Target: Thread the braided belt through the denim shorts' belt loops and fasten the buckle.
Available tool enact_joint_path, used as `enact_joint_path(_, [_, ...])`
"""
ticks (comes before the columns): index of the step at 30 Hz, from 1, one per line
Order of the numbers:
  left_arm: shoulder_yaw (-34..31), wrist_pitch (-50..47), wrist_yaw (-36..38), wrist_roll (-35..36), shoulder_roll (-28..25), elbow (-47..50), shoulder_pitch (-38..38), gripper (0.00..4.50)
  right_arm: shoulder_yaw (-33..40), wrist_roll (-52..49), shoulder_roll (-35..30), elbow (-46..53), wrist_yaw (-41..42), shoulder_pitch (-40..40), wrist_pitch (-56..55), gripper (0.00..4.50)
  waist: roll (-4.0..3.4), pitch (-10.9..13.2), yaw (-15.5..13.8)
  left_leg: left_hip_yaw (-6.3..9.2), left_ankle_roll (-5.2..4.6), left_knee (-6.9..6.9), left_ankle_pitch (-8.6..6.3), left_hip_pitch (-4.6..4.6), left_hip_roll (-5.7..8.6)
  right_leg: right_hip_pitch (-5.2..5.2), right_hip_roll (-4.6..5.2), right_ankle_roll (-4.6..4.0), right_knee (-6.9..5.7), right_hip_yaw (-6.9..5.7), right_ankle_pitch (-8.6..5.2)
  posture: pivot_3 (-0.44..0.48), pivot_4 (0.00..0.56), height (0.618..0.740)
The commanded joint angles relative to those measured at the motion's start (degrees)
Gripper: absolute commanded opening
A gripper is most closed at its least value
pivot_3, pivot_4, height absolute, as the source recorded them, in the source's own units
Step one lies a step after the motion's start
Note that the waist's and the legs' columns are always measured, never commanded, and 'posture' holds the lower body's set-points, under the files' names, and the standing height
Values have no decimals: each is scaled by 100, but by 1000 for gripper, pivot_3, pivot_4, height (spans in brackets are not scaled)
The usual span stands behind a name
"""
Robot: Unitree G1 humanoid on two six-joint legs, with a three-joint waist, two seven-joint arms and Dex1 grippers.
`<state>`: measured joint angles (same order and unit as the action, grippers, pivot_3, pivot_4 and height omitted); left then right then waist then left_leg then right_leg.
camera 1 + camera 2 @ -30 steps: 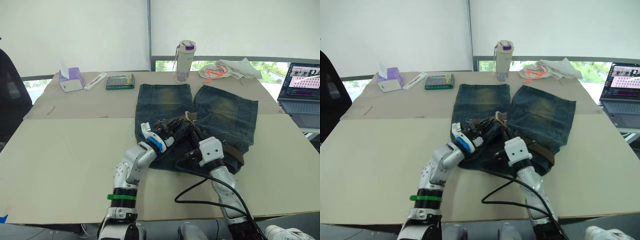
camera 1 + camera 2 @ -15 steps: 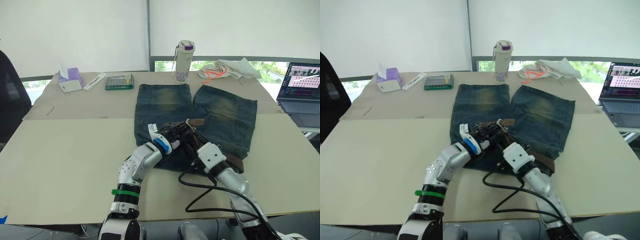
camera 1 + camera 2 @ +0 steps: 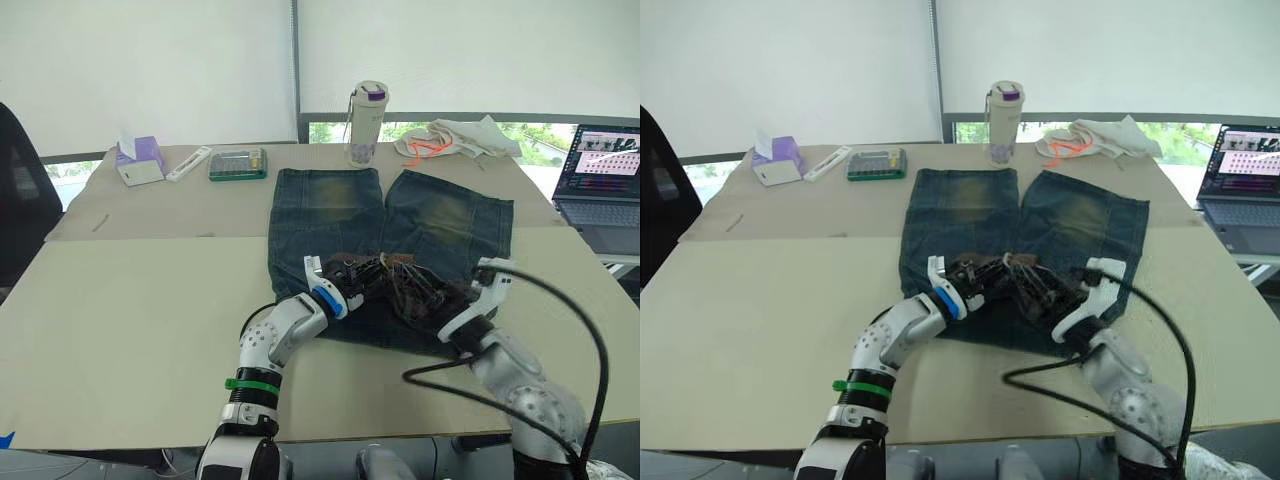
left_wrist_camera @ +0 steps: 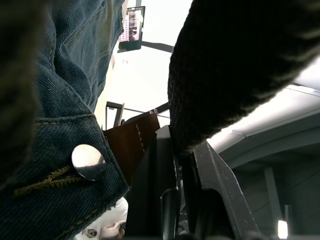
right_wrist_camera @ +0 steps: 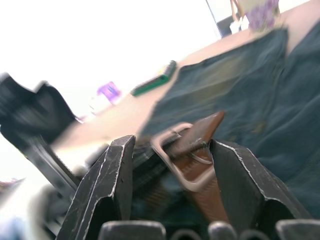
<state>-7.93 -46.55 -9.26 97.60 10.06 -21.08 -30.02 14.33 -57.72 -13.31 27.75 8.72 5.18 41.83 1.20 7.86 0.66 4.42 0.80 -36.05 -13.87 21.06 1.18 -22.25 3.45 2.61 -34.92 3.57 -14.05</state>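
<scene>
The denim shorts (image 3: 330,200) lie flat mid-table, legs pointing away and waistband nearest me. My left gripper (image 3: 372,272) rests on the middle of the waistband; its wrist view shows the denim edge with a silver button (image 4: 88,161) and a brown stitched piece of the braided belt (image 4: 131,145) just beside it. My right gripper (image 3: 425,300) reaches in from the right, close to the left one. In the right wrist view its fingers (image 5: 120,165) stand apart, with the silver buckle (image 5: 172,152) and the belt strap (image 5: 200,135) between them. The belt loops are hidden under the grippers.
Along the far edge stand a bottle (image 3: 366,122), a tissue box (image 3: 140,158), a white remote (image 3: 190,162), a green calculator (image 3: 239,162) and a white cloth (image 3: 460,138). A laptop (image 3: 600,170) sits far right. A black cable (image 3: 590,330) arcs over my right arm.
My right arm has swung out to the right, and its gripper now points left at the waistband. The left gripper has slid slightly right along the waistband.
</scene>
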Motion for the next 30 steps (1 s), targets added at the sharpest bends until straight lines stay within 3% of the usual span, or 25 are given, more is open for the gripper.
enact_joint_path(1, [-133,-62,88,-111,354,-85,-291,0,225,-848,96,123,-579,237,210,2624,-1,-1,3,-1,0,0,0,0,0,0,0,0,0,0,0,0,150,740])
enact_joint_path(3, [-156,-84,103,-146,364,-91,-288,0,206,-893,70,74,-722,298,219,2624,-1,-1,5,-3,0,0,0,0,0,0,0,1,0,0,-1,0,150,740])
enact_joint_path(5, [-170,-105,123,-177,368,-94,-281,0,181,-877,92,-14,-893,353,187,1524,-2,-1,8,-4,0,0,0,0,0,-1,-1,4,-1,0,-2,0,150,740])
enact_joint_path(7, [-170,-125,133,-193,367,-79,-266,0,130,-835,94,-47,-962,373,186,1070,-2,-1,12,-5,0,0,0,0,0,-1,-1,6,-1,0,-3,0,150,740])
enact_joint_path(10, [-189,-161,149,-226,369,-69,-250,0,88,-825,89,-99,-1124,397,186,34,-3,-2,16,-5,-1,0,0,0,0,-1,-2,6,-1,0,-3,0,150,740])
enact_joint_path(17, [-134,-319,310,-414,259,5,-224,0,123,-834,22,-102,-1206,341,152,34,-4,-2,19,-6,-1,0,0,0,-1,-1,-2,9,-1,0,-5,0,150,740])
enact_joint_path(18, [-120,-365,347,-460,214,50,-213,754,146,-851,-5,-86,-1209,321,154,0,-4,-2,16,-6,-1,0,0,-1,0,-1,-2,9,-2,1,-5,0,150,740])
enact_joint_path(20, [-94,-488,468,-577,105,153,-199,1363,188,-910,-57,-56,-1225,297,160,0,-4,-2,12,-6,-1,0,0,0,0,-1,-2,9,-1,0,-5,0,150,740])
enact_joint_path(23, [352,-955,1123,-1301,-498,739,-82,2312,314,-1244,-246,67,-1187,214,259,0,-5,-1,15,-8,-1,-1,0,3,2,-3,-2,8,-1,0,-4,0,150,740])
enact_joint_path(29, [846,-1664,2288,-2061,-1627,1720,249,4348,480,-1808,-883,-25,-1166,-34,554,0,-11,-1,22,-7,-1,4,0,1,-2,-4,-3,3,-3,2,-2,0,150,740])
enact_joint_path(30, [1014,-1678,2643,-2325,-1936,1966,303,4348,553,-1933,-1031,-86,-1172,-92,630,0,-12,0,29,-7,-1,4,0,0,-2,-4,-3,3,-3,1,-3,0,150,740])
